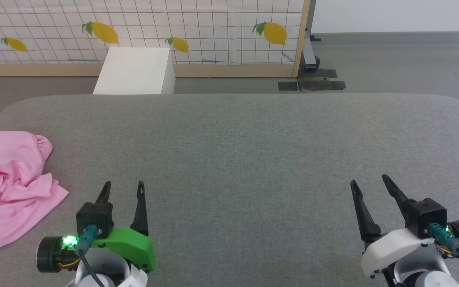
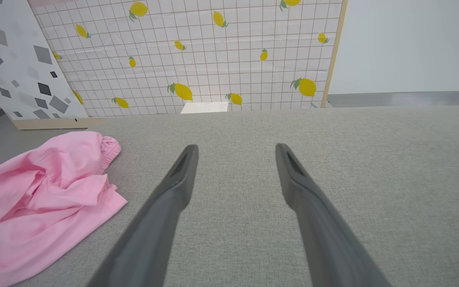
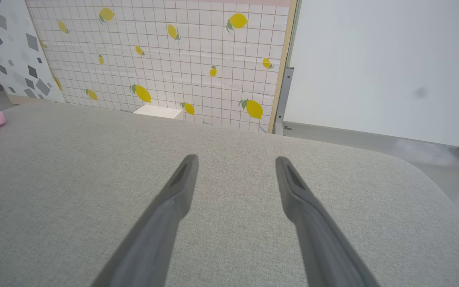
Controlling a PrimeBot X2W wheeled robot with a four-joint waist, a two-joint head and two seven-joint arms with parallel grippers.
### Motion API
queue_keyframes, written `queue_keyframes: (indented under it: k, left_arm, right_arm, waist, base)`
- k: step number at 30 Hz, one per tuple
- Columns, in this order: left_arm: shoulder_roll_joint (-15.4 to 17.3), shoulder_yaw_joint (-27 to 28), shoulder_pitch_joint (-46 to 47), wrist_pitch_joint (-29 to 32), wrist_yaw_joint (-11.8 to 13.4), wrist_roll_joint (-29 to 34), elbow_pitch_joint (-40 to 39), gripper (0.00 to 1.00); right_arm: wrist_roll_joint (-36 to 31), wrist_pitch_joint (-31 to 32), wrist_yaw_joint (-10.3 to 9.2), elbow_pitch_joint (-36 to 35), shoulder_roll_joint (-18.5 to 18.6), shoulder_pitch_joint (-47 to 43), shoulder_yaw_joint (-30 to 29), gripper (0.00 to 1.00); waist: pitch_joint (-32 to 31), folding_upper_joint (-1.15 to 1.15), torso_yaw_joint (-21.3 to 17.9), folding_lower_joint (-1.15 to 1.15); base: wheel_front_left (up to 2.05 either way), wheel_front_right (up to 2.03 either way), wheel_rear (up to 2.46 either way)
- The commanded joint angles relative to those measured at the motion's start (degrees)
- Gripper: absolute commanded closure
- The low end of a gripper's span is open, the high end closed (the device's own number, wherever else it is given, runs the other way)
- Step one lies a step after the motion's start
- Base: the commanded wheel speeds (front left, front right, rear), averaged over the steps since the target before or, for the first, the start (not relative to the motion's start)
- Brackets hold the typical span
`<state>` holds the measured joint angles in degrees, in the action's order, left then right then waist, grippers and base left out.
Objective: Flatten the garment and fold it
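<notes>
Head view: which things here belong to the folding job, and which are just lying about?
For the job: pink garment, crumpled at the left edge of the table; left gripper, open and empty; right gripper, open and empty.
Lying about: white box and lemon-print screen, both beyond the far edge.

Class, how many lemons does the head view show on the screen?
4 lemons: far left, above the box, right of the box, beside the post; the box may hide more.

Head looks down, 2 wrist cameras low, sharing grey table [image 1: 229, 131]
</notes>
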<state>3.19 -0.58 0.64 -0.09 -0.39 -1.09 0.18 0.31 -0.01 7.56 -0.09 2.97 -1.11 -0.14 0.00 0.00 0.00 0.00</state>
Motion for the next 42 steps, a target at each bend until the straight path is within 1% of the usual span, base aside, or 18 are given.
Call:
queue_keyframes:
  k: [1,42]
  left_arm:
    - [0.0,-0.1,0.1,-0.3,0.1,-0.2,0.2,0.0]
    - [0.4,-2.4,1.4,-4.5,1.9,-4.4,2.7,0.0]
  right_arm:
    - [0.1,-0.4,0.0,0.1,0.0,0.1,0.0,0.0]
    - [1.9,-5.3,-0.03,2.3,0.0,1.6,-0.5,0.0]
  waist:
    - [0.0,0.0,0.0,0.0]
    - [0.1,0.0,0.0,0.0]
  base:
    - [0.0,0.0,0.0]
    - [0.0,0.0,0.0]
